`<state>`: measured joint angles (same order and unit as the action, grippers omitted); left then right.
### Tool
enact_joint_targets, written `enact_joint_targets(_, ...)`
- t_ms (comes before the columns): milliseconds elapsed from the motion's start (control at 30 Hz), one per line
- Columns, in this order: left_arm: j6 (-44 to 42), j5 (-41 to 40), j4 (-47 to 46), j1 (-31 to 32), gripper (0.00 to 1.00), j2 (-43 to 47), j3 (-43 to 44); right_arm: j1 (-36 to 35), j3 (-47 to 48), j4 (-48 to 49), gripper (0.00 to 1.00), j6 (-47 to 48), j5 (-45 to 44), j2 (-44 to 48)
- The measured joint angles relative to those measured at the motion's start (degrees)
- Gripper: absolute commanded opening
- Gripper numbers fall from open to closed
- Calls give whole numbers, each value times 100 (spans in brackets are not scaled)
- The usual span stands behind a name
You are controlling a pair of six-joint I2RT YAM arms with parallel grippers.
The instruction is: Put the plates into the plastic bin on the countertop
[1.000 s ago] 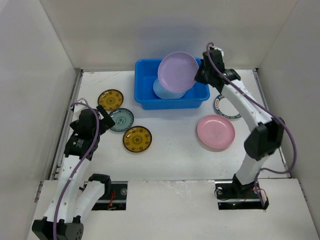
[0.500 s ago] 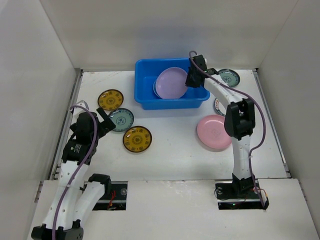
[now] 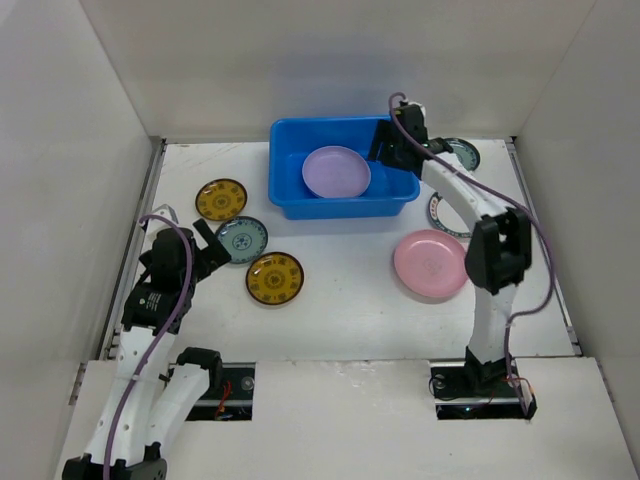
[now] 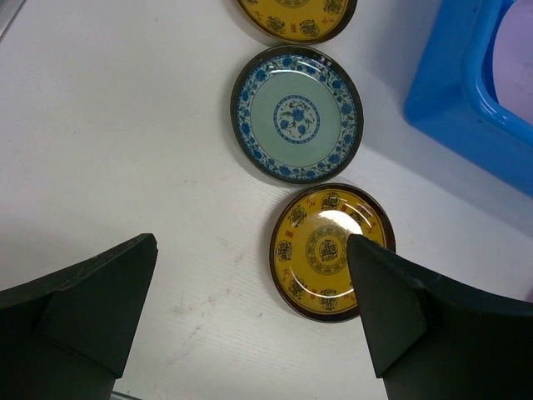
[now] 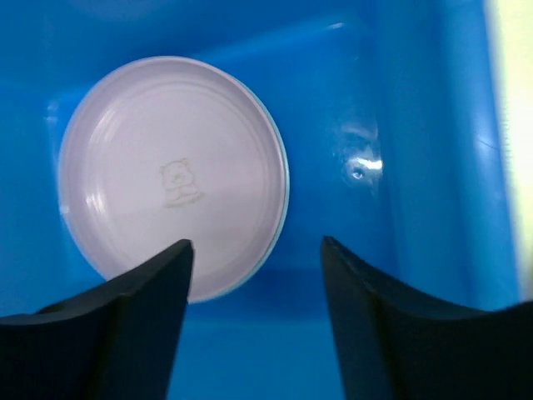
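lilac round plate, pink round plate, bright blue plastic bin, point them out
lilac round plate [image 3: 336, 171], top view, its centre
pink round plate [image 3: 431, 263], top view, its centre
bright blue plastic bin [image 3: 345, 208], top view, its near wall

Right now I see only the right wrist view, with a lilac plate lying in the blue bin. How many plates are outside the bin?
Observer: I count six outside the bin, all flat on the table.
Operator: Which ones lie on the right side?
Observer: Three: a pink plate, a patterned plate behind it and another patterned plate near the back edge. The right arm partly hides both patterned ones.
Operator: And the left pincer?
Observer: The left pincer is open over the table, with a yellow plate by one finger. It holds nothing.
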<state>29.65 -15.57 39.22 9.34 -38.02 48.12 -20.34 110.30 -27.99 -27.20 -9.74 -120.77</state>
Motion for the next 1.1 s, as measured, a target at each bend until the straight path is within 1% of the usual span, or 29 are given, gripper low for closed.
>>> enact_joint_targets(100,2,7,7,52,100,-26,0,0,-848,179,73,0,-146,1178)
enact_joint_targets(200,9,13,-13,153,100,-114,0,7,-1821,409,75,-98,-369,2601)
enact_joint_targets(333,31,13,-153,315,100,-334,0,181,-3451,597,75,-417,-597,4376)
enact_joint_targets(433,48,15,-328,444,100,-575,0,474,-4830,461,76,-791,-697,5257)
enact_joint_targets(567,68,17,-551,632,100,-914,0,649,-6343,-168,76,-1335,-789,5960)
enact_joint_targets(700,81,20,-778,793,100,-1239,2,704,-7206,-684,77,-1917,-811,6658)
enact_joint_targets(833,87,24,-935,929,100,-1523,37,988,-7611,-763,77,-2378,-802,6996)
enact_joint_targets(1100,87,35,-1126,1121,100,-1810,210,1779,-8081,-688,75,-2914,-369,6861)
